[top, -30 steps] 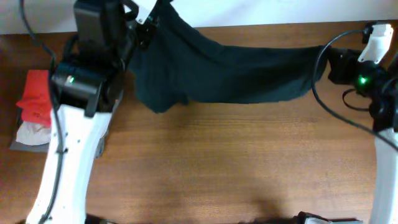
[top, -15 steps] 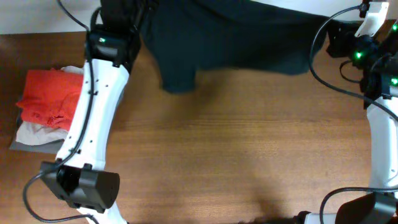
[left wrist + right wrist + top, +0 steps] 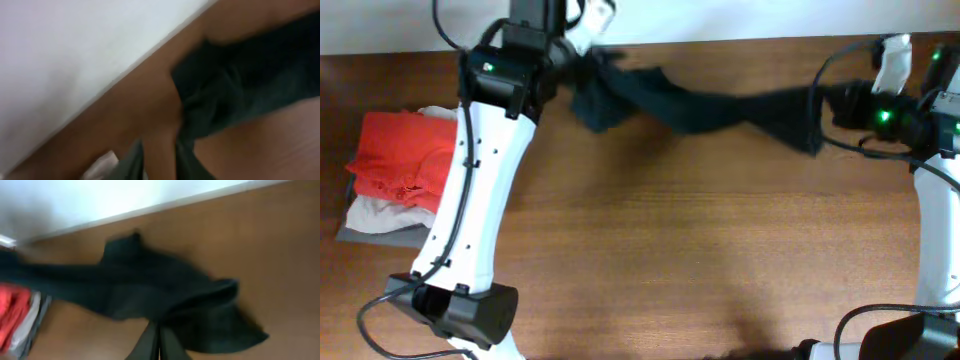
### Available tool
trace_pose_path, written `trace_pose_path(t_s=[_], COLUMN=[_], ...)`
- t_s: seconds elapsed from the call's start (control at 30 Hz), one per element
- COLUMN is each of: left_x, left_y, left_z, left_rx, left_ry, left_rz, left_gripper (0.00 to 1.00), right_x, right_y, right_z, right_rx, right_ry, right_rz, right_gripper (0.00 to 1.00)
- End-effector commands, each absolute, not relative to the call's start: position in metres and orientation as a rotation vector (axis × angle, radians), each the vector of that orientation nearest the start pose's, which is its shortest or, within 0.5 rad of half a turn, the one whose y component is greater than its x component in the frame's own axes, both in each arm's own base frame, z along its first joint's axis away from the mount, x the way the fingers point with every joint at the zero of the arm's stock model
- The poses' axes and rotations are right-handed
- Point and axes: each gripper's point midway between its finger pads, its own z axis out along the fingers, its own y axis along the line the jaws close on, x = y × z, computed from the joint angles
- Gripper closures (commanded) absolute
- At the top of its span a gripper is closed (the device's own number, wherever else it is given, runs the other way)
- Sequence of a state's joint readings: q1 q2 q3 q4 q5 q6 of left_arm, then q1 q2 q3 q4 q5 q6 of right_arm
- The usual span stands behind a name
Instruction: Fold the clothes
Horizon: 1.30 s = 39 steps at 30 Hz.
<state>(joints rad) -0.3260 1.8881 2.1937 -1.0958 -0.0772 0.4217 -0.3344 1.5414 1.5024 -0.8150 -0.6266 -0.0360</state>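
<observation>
The clothes [image 3: 710,105] are a black garment, drawn out in a narrow twisted band above the far side of the table. My left gripper [image 3: 582,72] is at its bunched left end. In the left wrist view the left gripper [image 3: 160,157] stands open, bare wood shows between the fingers, and the black cloth [image 3: 250,85] runs down to the tip of one finger. My right gripper [image 3: 828,100] holds the right end. Seen from the right wrist, the right gripper [image 3: 160,342] is shut on the cloth [image 3: 150,290], which spreads away from the tips. No logo shows.
A red folded garment [image 3: 400,155] lies at the left on a beige and grey pile [image 3: 370,215]. The table's far edge meets a white wall [image 3: 740,20] just behind the clothes. The left arm [image 3: 470,200] crosses the left part of the table.
The black garment, held spread wide and high between both grippers, has dropped and bunched into a narrow band above the table. The left jaws have parted.
</observation>
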Motion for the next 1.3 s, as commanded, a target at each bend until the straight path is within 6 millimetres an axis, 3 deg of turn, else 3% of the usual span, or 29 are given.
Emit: trace_pose_path(t_s=[0.0,0.07,0.23,0.3,0.4,0.5,0.67,0.77,0.87,0.93,1.07,1.13,1.27], left_x=[0.448,0.436,0.435,0.434,0.433,0.447,0.487,0.504,0.507,0.503,0.492,0.485,0.485], left_y=[-0.144,-0.13,-0.121,-0.131,-0.166,-0.186,-0.201,-0.215,-0.221,-0.221,-0.219,-0.216,-0.214], left_z=[0.312,0.301,0.299,0.298,0.296,0.286,0.238,0.204,0.166,0.144,0.104,0.092,0.09], left_rx=[0.875,0.888,0.876,0.896,0.96,0.984,0.976,0.992,1.019,1.035,1.063,1.073,1.072], left_ry=[2.284,2.363,2.383,2.375,2.321,2.285,2.304,2.317,2.38,2.439,2.551,2.601,2.61], left_rz=[0.13,0.192,0.253,0.182,-0.064,-0.167,-0.174,-0.236,-0.288,-0.304,-0.333,-0.341,-0.333], left_gripper=[0.69,0.69,0.69,0.68,0.67,0.66,0.67,0.73,0.83,0.84,0.8,0.79,0.73], right_x=[0.393,0.376,0.363,0.36,0.356,0.352,0.353,0.356,0.358,0.36,0.37,0.371,0.375], right_y=[-0.033,-0.029,-0.037,-0.041,-0.039,-0.04,-0.041,-0.039,-0.029,-0.02,-0.009,-0.009,-0.012], right_z=[0.26,0.25,0.251,0.251,0.245,0.227,0.185,0.162,0.138,0.123,0.094,0.079,0.058], right_rx=[-0.006,0.012,0.091,0.134,0.182,0.278,0.425,0.489,0.483,0.456,0.396,0.449,0.544], right_ry=[2.355,2.429,2.474,2.487,2.515,2.566,2.663,2.718,2.792,2.835,2.909,2.949,2.977], right_rz=[0.548,0.577,0.494,0.47,0.495,0.518,0.587,0.622,0.655,0.661,0.587,0.538,0.489], right_gripper=[0.92,0.88,0.87,0.87,0.79,0.62,0.58,0.75,0.77,0.7,0.33,0.27,0.26])
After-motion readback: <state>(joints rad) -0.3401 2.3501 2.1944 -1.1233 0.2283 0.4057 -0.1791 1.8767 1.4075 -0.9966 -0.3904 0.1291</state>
